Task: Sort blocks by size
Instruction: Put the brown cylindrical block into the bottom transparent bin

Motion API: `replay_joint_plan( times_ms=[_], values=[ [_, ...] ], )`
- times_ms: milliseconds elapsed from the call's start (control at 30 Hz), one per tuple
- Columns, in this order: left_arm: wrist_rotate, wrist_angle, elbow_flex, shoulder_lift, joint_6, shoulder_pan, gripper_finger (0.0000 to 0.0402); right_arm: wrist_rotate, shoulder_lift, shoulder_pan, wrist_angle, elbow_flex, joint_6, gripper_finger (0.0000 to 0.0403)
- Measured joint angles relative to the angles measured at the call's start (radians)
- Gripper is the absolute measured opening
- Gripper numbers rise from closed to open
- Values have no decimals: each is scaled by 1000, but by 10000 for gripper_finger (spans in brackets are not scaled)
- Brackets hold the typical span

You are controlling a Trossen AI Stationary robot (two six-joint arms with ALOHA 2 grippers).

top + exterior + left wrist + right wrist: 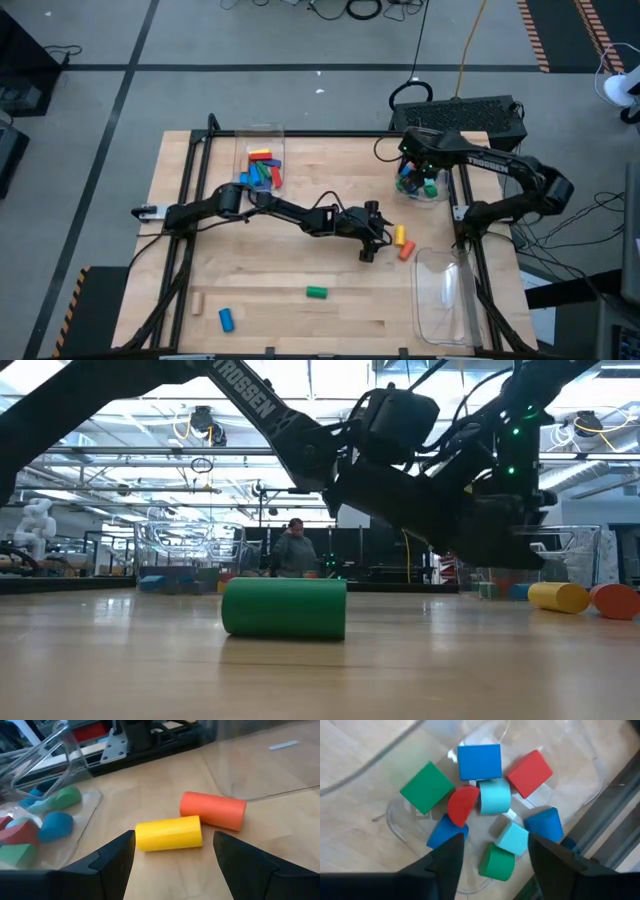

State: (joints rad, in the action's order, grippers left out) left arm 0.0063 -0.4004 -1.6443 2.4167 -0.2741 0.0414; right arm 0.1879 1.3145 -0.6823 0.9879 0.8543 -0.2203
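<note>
A yellow cylinder (169, 833) and an orange cylinder (214, 810) lie side by side on the table, right of centre. My left gripper (175, 840) reaches low across the table from the left. It is open, with the yellow cylinder (399, 236) beyond and below its fingertips and no contact showing. My right gripper (495, 845) points down, open, over a clear bin (436, 196) at the far right. In the bin lie several small blocks, among them a blue cube (479, 762), a red cube (530, 773) and a green cube (427, 787).
A second clear bin (247, 150) at the far left holds longer blocks. A third clear bin (445, 300) lies at the near right. Loose on the near table lie a green cylinder (316, 292), a blue cylinder (226, 319) and a plain wooden one (198, 300).
</note>
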Motion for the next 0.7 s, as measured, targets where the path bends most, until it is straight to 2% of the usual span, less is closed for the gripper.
replay_joint_plan(
  times_ms=[133,333,567,700],
  values=[
    [-9,-4,1,17,2,0,270,-5,-86,10,6,0,-31,232],
    [-91,-3,0,23,3,-3,270,-35,-249,89,105,0,-176,227],
    [-118,60,1,6,37,-1,270,-38,-407,258,189,0,-350,208],
    [-157,195,1,-87,71,1,270,-37,-474,378,185,0,-427,205]
  ],
)
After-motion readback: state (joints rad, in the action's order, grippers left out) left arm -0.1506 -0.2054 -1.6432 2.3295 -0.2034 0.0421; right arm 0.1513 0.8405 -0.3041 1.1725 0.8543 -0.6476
